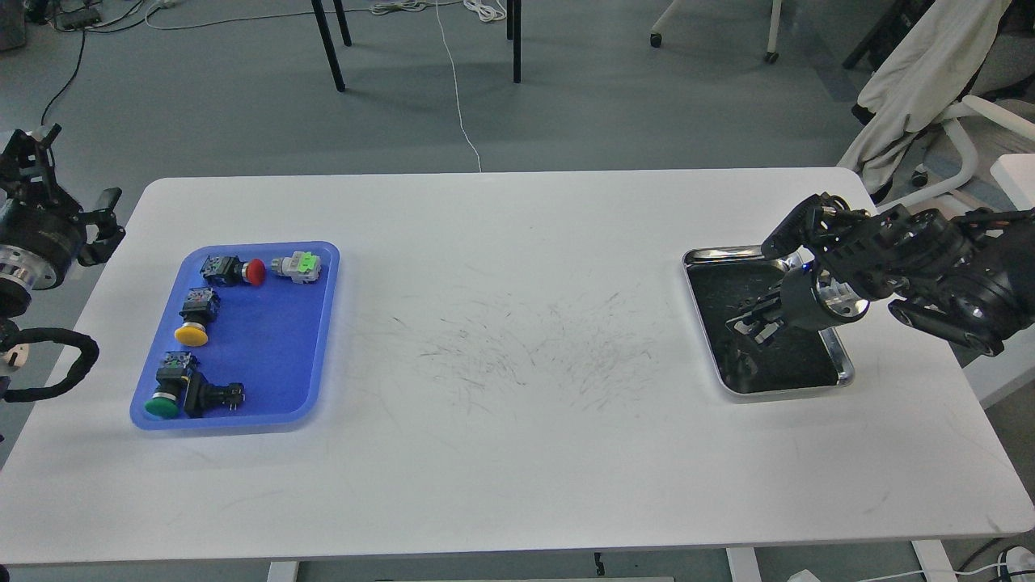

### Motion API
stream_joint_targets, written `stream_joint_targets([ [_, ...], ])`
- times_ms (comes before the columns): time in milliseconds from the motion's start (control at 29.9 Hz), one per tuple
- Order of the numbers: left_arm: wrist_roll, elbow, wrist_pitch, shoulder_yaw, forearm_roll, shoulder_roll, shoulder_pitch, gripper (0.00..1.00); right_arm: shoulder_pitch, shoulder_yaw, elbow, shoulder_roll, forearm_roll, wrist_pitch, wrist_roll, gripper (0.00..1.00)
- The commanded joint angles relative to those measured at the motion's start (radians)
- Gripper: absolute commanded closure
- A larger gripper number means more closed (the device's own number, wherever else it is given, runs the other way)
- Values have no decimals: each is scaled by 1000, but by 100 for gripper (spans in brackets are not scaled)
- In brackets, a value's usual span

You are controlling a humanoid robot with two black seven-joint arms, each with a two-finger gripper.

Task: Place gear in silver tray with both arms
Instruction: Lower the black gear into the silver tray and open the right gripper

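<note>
- The silver tray (pixel 841 373) sits on the white counter (pixel 517 339) at the robot's right, its dark base showing.
- The right arm reaches over that tray, and the right claw (pixel 756 319) hangs low above the tray's base. It is dark against the dark base, so how far it is open, or whether it holds a part, cannot be told.
- The left claw (pixel 101 222) hovers beside the counter's left edge, just off the blue tray (pixel 319 339). Its fingers seem spread with nothing between them.
- The blue tray holds the parts: a red button switch (pixel 234 271), a grey and green piece (pixel 297 266), a yellow button switch (pixel 196 317), a green button switch (pixel 170 392) and a black piece (pixel 212 396).
- The step in hand looks like a pick-up from the silver tray.
- Next, the left arm would likely need to come over the blue tray and close on one part, clear of its neighbours.
</note>
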Motion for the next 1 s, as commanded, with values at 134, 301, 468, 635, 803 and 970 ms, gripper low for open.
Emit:
stream_joint_targets([
  [134,0,0,3,2,-1,-2,-1,1,1,-6,2,-36,-2,0,0,99],
  [301,0,0,3,2,-1,0,-1,1,-6,-12,-1,-36,-2,0,0,99],
  [468,0,0,3,2,0,1,-1,1,-11,-18,0,-36,-2,0,0,99],
  [635,0,0,1,3,-1,3,-1,1,-22,-18,-4,-33,-2,0,0,98],
  [803,0,0,1,3,-1,3,-1,1,-25,-18,-6,-31,-2,0,0,82],
  [970,0,0,1,3,0,3,-1,1,-20,-19,-4,-34,-2,-1,0,69],
])
